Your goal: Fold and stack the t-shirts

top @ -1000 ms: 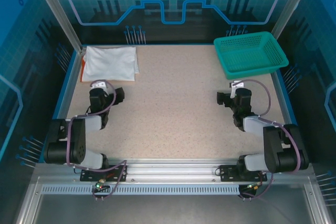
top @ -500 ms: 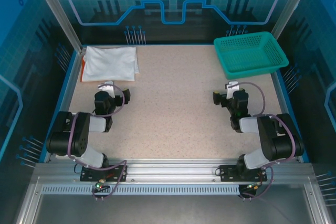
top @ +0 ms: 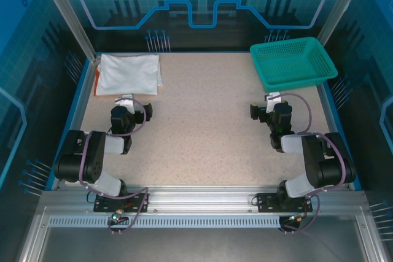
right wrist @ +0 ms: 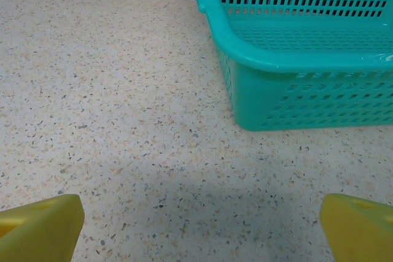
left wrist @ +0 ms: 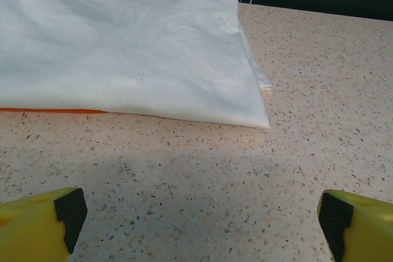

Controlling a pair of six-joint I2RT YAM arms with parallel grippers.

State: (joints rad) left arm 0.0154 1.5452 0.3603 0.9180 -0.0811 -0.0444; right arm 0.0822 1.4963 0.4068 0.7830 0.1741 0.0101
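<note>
The t-shirts lie folded in one stack at the table's far left corner. The white one [top: 129, 73] is on top, and a thin strip of the orange-red one [top: 96, 88] shows along its left edge. From the left wrist, the white shirt [left wrist: 123, 47] covers the orange one [left wrist: 49, 110], which peeks out beneath its near hem. My left gripper [top: 132, 107] [left wrist: 202, 216] is open just short of the stack, with bare table between its yellow fingers [left wrist: 37, 228]. My right gripper [top: 267, 108] [right wrist: 202, 225] is open over bare table.
A teal mesh basket [top: 293, 62] [right wrist: 295, 53] stands at the far right corner, a short way ahead of my right gripper. The speckled table [top: 202, 121] is ringed by a blue rim and metal frame posts.
Both arms shifted slightly in the first half second, then held still. Both grippers stayed open and the shirts did not move.
</note>
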